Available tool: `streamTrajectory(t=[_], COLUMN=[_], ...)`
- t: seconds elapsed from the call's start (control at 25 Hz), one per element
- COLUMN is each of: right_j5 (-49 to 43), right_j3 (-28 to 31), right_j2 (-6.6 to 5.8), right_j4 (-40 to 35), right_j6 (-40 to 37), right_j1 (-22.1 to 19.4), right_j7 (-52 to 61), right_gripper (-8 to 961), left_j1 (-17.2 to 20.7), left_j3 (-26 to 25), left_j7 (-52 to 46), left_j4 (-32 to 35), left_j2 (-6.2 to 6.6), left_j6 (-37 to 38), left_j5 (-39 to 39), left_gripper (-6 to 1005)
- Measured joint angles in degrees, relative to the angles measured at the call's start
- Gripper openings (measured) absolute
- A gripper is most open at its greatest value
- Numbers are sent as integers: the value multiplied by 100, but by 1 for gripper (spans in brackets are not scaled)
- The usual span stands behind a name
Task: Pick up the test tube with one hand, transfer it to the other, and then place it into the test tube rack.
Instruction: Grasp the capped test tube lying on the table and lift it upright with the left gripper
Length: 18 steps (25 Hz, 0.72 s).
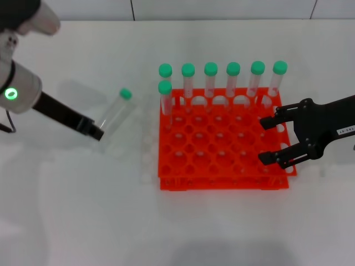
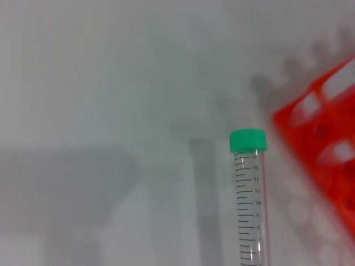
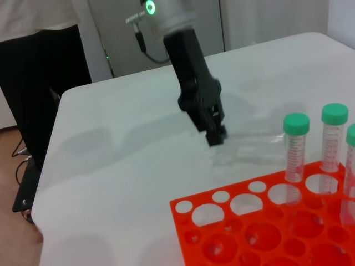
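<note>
The test tube is clear with a green cap and slants up to the right, left of the test tube rack. My left gripper, on the arm with the green light, is shut on the tube's bottom end. In the left wrist view the test tube hangs above its own shadow, so it is off the table. In the right wrist view the left gripper holds the faint test tube. My right gripper, with the white label, is open over the rack's right edge with nothing between its fingers.
Several green-capped tubes stand in the orange-red rack's back row, and one more stands at the left of the row in front. The rack has many free holes. My own white and black body stands beyond the table's edge.
</note>
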Motion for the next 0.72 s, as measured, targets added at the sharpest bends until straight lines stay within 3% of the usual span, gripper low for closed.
streamTrajectory(t=[0.2, 0.4, 0.52, 0.72], right_j5=[5, 57, 63, 70], right_j3=[22, 31, 39, 42], right_j2=[-3, -8, -2, 45], right_j4=[0, -22, -68, -79], right_j6=[-7, 3, 22, 43], right_j1=[0, -2, -21, -11], right_j7=[5, 14, 15, 21], right_gripper=[824, 824, 824, 824], left_j1=[439, 1054, 1271, 1524], left_j3=[-21, 0, 5, -7], left_j7=[-176, -212, 29, 1057], left_j4=[1512, 2942, 3240, 3098], left_j2=[-121, -137, -133, -134], left_j6=[391, 280, 55, -254], left_j5=[-159, -883, -1444, -2477], left_gripper=[192, 195, 196, 198])
